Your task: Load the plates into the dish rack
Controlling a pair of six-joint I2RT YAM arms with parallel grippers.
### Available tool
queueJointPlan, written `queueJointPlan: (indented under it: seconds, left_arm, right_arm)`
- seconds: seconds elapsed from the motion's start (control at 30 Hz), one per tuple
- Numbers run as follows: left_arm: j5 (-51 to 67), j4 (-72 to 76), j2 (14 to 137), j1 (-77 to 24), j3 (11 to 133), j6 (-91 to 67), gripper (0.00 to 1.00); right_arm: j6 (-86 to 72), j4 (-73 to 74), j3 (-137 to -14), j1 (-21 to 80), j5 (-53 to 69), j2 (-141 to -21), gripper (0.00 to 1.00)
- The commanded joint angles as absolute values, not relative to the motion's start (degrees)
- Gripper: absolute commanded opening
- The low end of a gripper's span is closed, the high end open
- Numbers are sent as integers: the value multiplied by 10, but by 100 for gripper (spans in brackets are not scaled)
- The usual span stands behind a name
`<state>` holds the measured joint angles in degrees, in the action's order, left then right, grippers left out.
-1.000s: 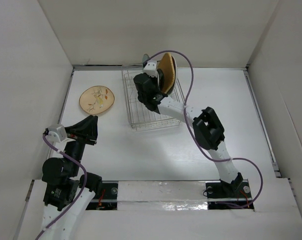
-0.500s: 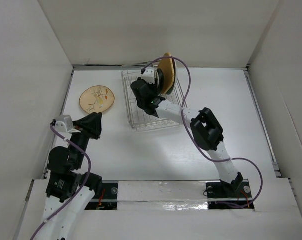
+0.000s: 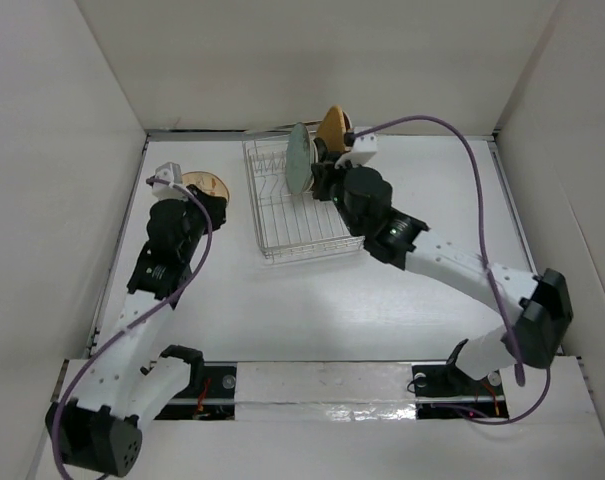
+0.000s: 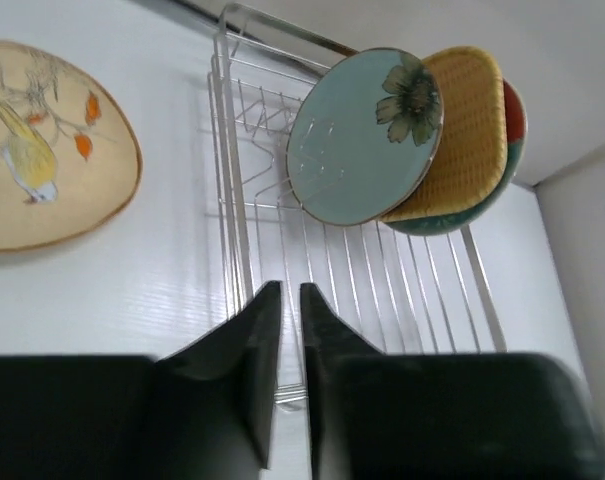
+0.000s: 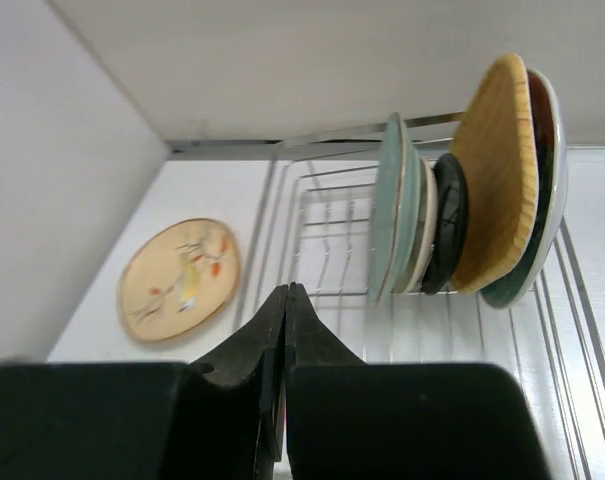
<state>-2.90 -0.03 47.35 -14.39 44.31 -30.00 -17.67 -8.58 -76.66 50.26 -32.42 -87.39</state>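
Note:
The silver wire dish rack (image 3: 282, 236) stands at the back middle of the table. Upright in its far end are the pale green floral plate (image 3: 299, 158), the small black plate (image 5: 448, 220), the orange-tan rounded-square plate (image 3: 332, 126) and the red-and-teal plate (image 5: 538, 150). The tan floral plate (image 3: 218, 184) lies flat on the table left of the rack, partly hidden by my left arm. My left gripper (image 3: 214, 206) hovers over its right edge, jaws almost together and empty. My right gripper (image 3: 320, 178) is over the rack just in front of the standing plates, shut and empty.
White walls enclose the table at the left, back and right. The near half of the rack (image 4: 232, 200) holds only bare tines. The right arm stretches diagonally from its base (image 3: 472, 375) to the rack.
My left arm has swung from just in front of the tan plate to over its edge. My right gripper has let go of the pale green plate, which stays in the rack, and its elbow has swung right.

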Motion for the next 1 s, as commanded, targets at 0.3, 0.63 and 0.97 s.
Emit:
queueJointPlan:
  seconds: [0.3,0.63,0.97]
  left_arm:
    - [101,110,710,133,434,-382,29]
    - [148,141,897,212,479,-371,55]
    - [207,221,1017,212,513,-437,37]
  right_arm:
    - [-217,-177,-559,516,-218,-718,16]
    - [-202,-179,-519,516,-207,-676,31]
    - [-204,-194,-510,499,-185,-673,31]
